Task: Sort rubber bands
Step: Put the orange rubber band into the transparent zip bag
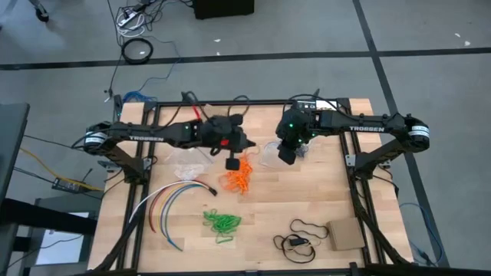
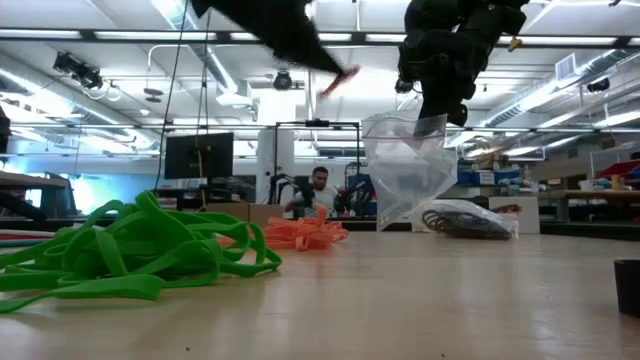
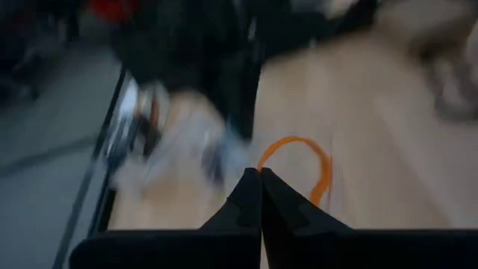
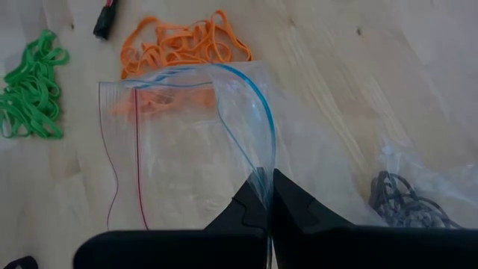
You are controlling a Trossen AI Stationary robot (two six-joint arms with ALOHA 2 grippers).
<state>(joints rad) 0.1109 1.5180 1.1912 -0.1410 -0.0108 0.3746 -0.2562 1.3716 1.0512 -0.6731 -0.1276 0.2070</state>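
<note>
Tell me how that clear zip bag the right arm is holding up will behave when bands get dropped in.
The zip bag, pinched at its rim by the right gripper, hangs crumpled, so probably floppy. It looks thin and light; its mouth may sag without a second hold.

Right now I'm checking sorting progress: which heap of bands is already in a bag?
The dark heap, inside a clear bag lying on the table. The orange heap and green heap lie bare on the wood.
</note>
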